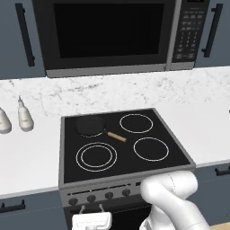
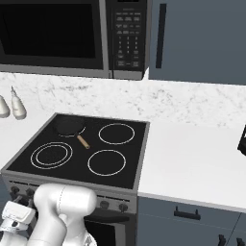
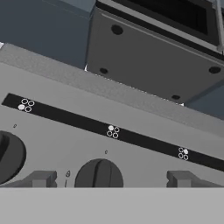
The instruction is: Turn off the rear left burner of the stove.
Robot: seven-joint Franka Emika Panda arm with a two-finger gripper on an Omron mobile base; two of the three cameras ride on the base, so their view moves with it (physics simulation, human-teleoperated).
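rear left burner (image 1: 90, 125), skillet (image 1: 91, 126) on it

Black glass stove (image 1: 123, 168) with its rear left burner (image 1: 90, 125) covered by a skillet

The square cooktop in a grey steel frame lies above and beyond the gripper (image 3: 111, 179), whose spread fingertips face the front panel's dark knobs (image 3: 99, 174). One knob sits directly between the tips. The rear left burner, a black zone with its white ring mostly hidden, lies farthest back on the left under a small dark skillet (image 1: 91, 126), tan handle angled toward the centre.
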